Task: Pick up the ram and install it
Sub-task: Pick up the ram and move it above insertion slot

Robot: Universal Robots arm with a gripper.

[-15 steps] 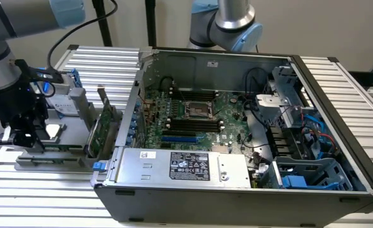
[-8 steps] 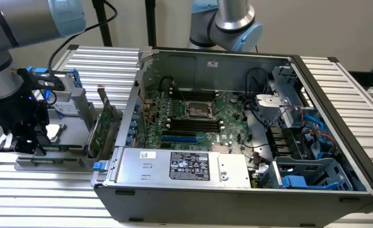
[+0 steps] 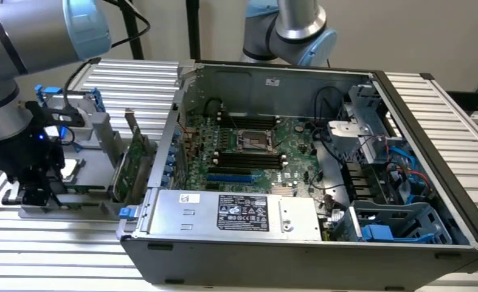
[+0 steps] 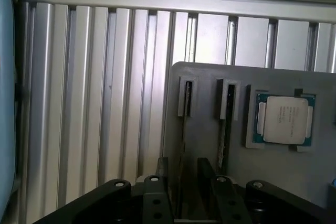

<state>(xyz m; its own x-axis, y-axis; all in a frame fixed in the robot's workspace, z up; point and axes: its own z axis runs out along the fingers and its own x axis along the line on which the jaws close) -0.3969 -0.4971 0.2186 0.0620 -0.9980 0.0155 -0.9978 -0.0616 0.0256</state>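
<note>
I saw fingers (image 4: 206,172) apart, straddling but prob. not pinching the ram (image 4: 183,129), which stood edge-on in a holder (image 4: 202,108) slot beside the case (image 3: 304,243); I judged it light, stiff, fragile, best gripped by bare board faces.

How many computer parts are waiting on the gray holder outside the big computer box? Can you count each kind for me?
ram sticks: 2
processor chip: 1
expansion card: 1
drive: 1
Total: 5
</note>
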